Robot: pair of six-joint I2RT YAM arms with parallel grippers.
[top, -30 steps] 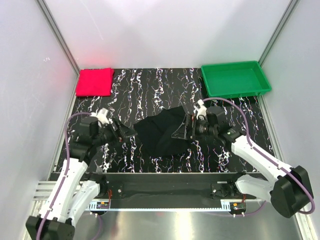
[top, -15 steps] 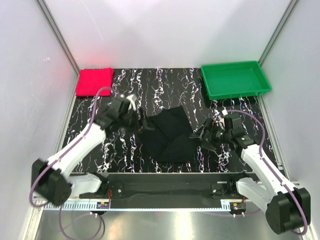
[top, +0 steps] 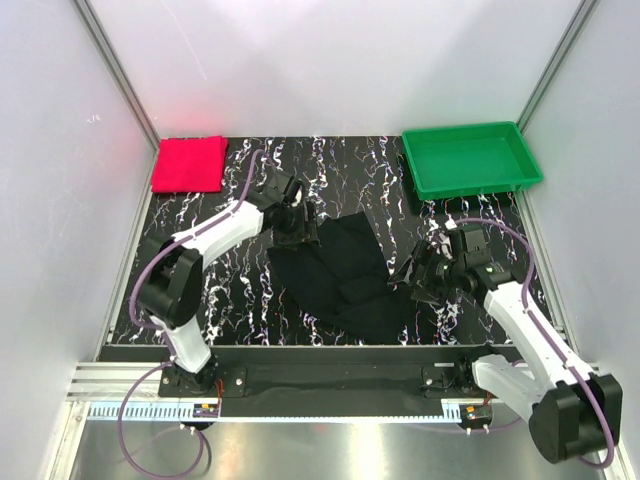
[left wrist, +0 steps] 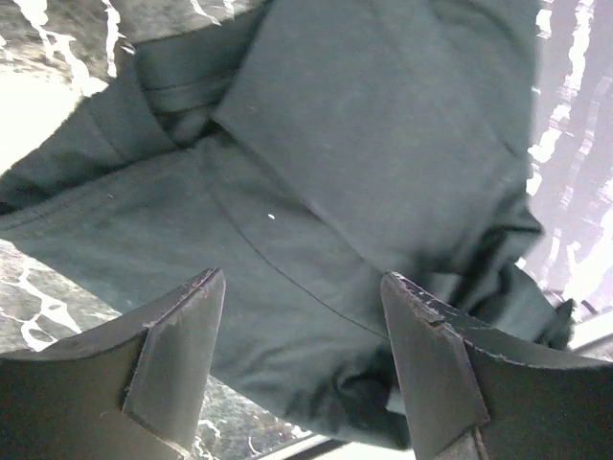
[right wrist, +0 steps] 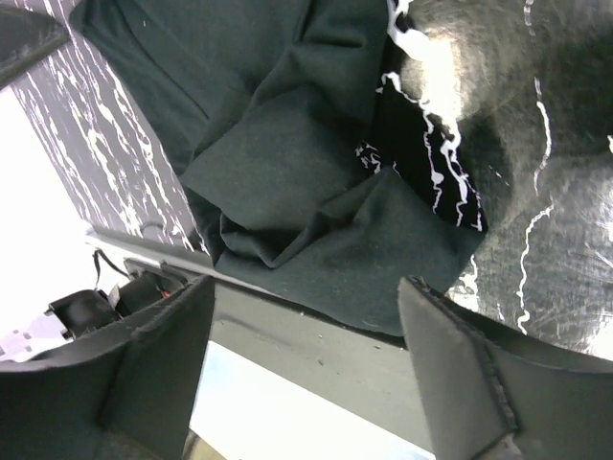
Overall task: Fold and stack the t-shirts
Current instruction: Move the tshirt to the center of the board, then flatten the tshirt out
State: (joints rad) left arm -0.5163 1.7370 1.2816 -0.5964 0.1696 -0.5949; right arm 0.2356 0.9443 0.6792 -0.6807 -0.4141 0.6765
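The left gripper (top: 297, 233) is hovering released at the black shirt's (top: 345, 275) ten o'clock, and the right gripper (top: 408, 280) is hovering released at three

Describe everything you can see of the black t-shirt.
The black t-shirt is soft, dark, matte cloth, lying rumpled and loosely folded over itself, seams and a sleeve hem showing, in the middle of the marbled table. The left gripper and right gripper stand over its opposite edges, fingers open, gripping nothing.
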